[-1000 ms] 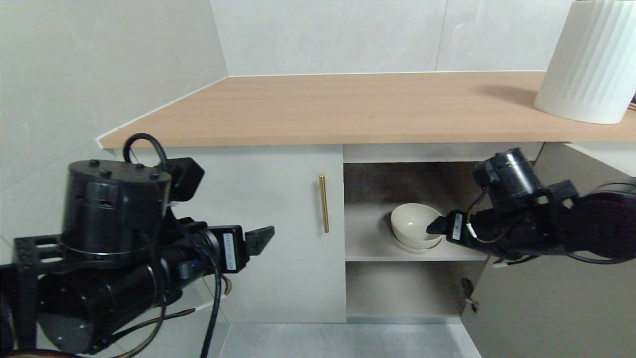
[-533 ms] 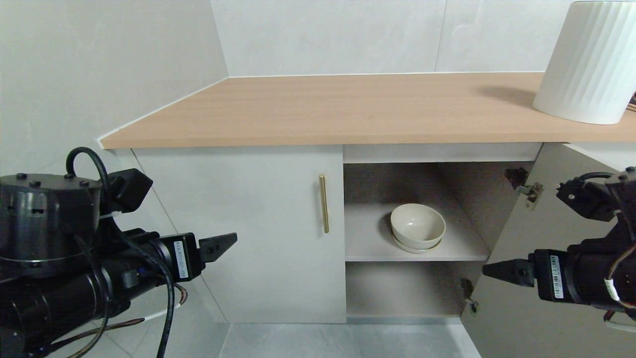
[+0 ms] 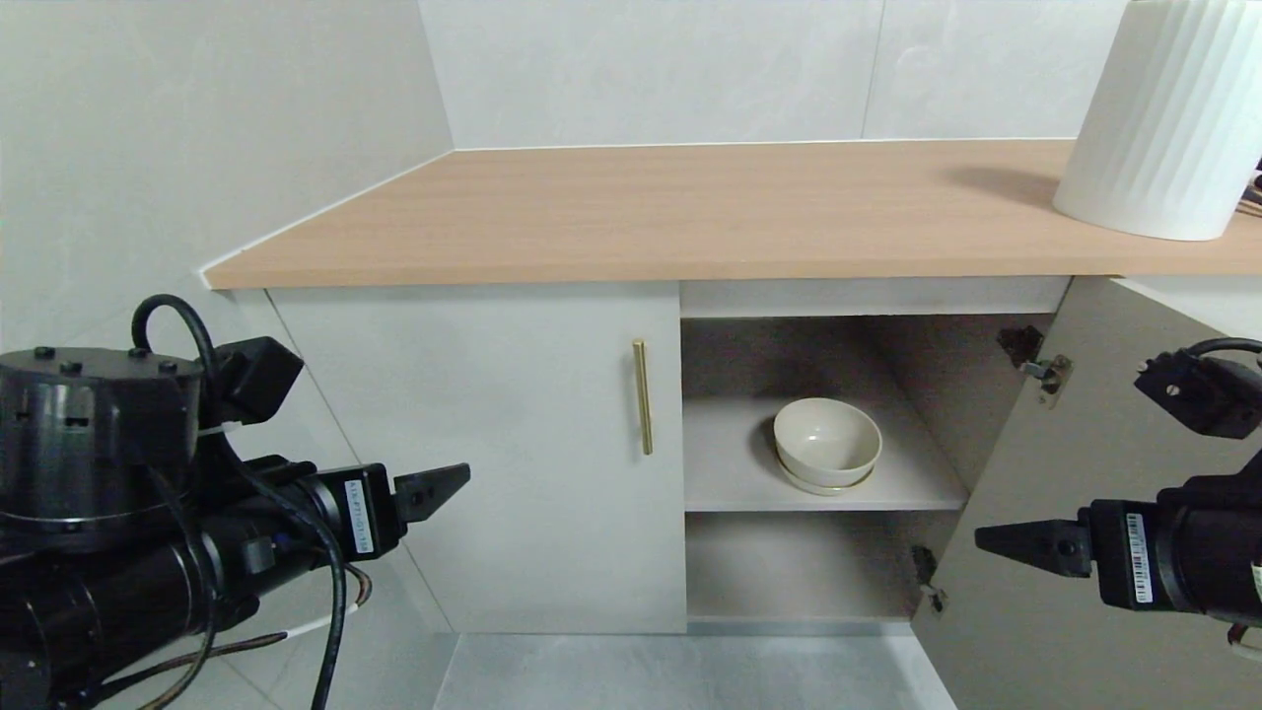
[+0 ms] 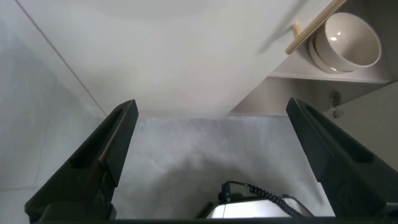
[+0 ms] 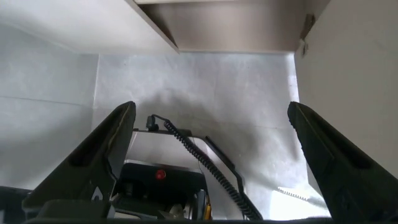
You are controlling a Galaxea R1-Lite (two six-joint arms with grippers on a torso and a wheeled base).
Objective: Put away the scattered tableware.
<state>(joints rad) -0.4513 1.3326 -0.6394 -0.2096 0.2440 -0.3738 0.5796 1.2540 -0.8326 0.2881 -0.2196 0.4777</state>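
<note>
A cream bowl [image 3: 826, 441] sits upright on a matching plate [image 3: 820, 484] on the upper shelf [image 3: 730, 473] of the open cabinet; the left wrist view also catches the bowl [image 4: 348, 40]. My right gripper [image 3: 998, 541] hangs open and empty outside the cabinet, low and to the right of the bowl, in front of the open door; its fingers [image 5: 102, 158] stand wide apart above the floor. My left gripper [image 3: 446, 484] is open and empty, low on the left before the shut door, with its fingers [image 4: 99, 162] spread.
The left cabinet door [image 3: 513, 454] is shut and has a gold handle [image 3: 641, 397]. The right door [image 3: 1035, 631] stands swung open toward me. A wooden counter [image 3: 690, 212] tops the cabinet, with a white ribbed vessel [image 3: 1158, 118] at its right end. The lower shelf [image 3: 789, 572] is bare.
My right gripper has pulled back out of the cabinet, from the bowl's rim down and to the right. The left arm has moved to the left. The bowl stays on the shelf.
</note>
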